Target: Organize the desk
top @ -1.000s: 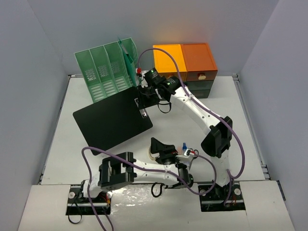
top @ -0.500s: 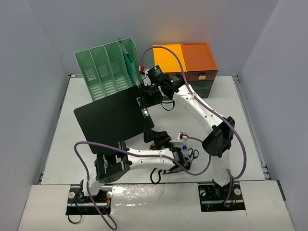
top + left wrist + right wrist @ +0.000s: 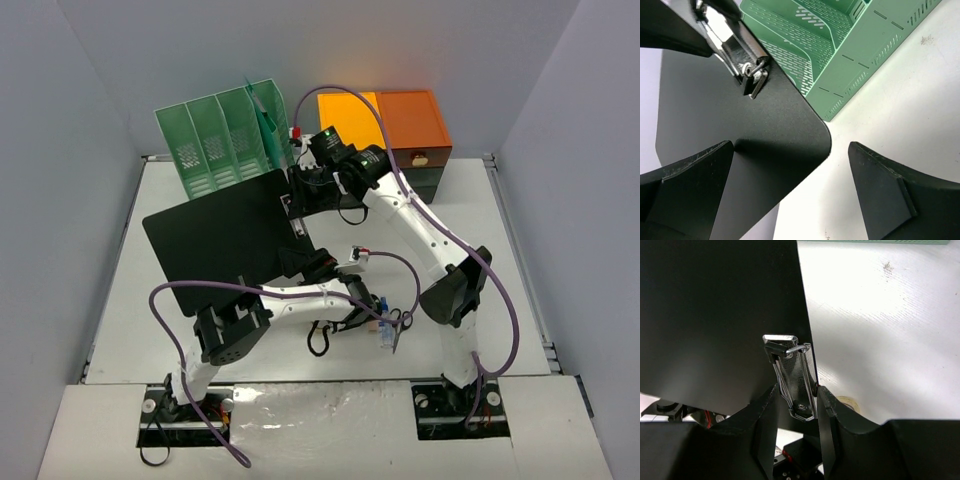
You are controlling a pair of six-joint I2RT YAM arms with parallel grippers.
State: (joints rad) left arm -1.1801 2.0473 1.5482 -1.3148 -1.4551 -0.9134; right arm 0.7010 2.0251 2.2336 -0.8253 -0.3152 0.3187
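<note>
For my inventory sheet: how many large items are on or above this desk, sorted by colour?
black clipboard: 1
green file rack: 1
orange-and-dark-green drawer cabinet: 1
Total: 3

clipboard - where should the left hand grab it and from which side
Grip the rounded corner below the metal clip, edge-on from the near side. The clipboard is thin and raised off the desk, the open left hand straddles that corner, and the right hand holds the clip end.
</note>
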